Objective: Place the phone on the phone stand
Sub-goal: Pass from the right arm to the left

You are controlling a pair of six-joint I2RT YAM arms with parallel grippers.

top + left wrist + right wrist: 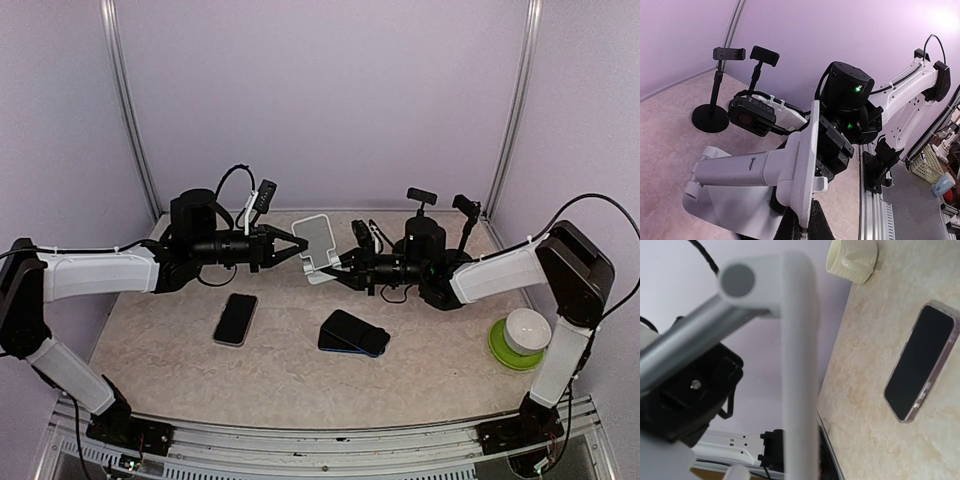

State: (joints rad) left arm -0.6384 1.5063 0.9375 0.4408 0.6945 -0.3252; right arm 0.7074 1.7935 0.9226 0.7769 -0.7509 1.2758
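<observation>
A white phone stand is at the middle back of the table, held from both sides. My left gripper is shut on its upright plate, which shows edge-on in the left wrist view between my dark fingers. My right gripper is shut on the stand's base edge. The base does not touch the table. A phone in a clear case lies screen-up at the front left, and it also shows in the right wrist view. A dark blue phone lies at the front middle.
Two black clamp stands stand at the back right, and they also show in the left wrist view. A white bowl on a green plate sits at the right. A cream cup is beyond the clear-case phone. Purple walls close in the table.
</observation>
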